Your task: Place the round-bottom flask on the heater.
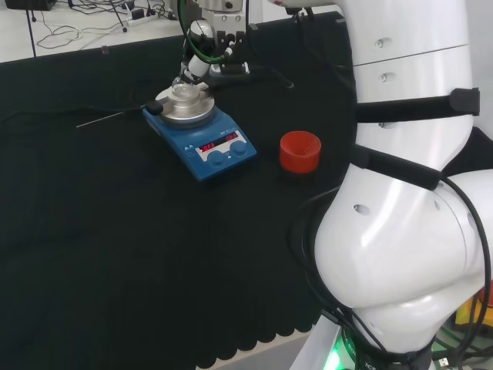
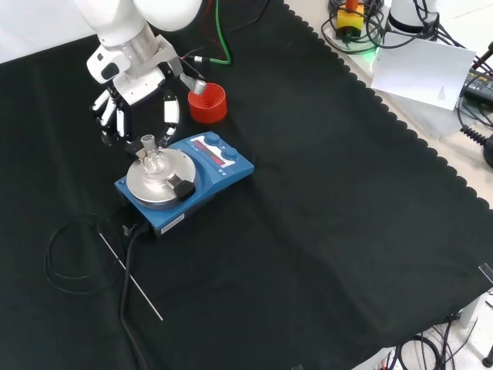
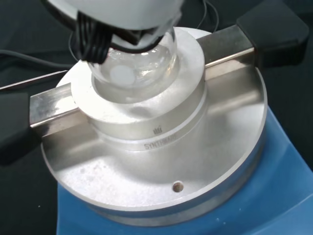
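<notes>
Flask: a clear round-bottom flask (image 2: 154,160) is seated in the recess of the metal block on the heater, neck upward; in the wrist view its glass bulb (image 3: 134,68) is seen resting in the round cavity.
Heater: a blue hotplate (image 2: 202,181) with a silver top plate (image 3: 161,161) is placed on the black cloth (image 2: 323,231); two knobs and a lit display are carried on its front face, as seen in the head view (image 1: 202,139).
Hand: the hand (image 2: 131,108) is held just above and behind the flask in the front view, its fingers (image 2: 169,110) drawn in around the neck and pointing down; whether they grip the glass cannot be told.
Stand: a red ribbed ring (image 2: 206,104) is placed beside the heater, apart from it; in the head view it lies to the heater's right (image 1: 299,151).
Rod: a thin metal rod (image 2: 131,277) is laid on the cloth near the heater's back corner.
Cable: a black lead (image 2: 65,254) is looped on the cloth beside the rod.
</notes>
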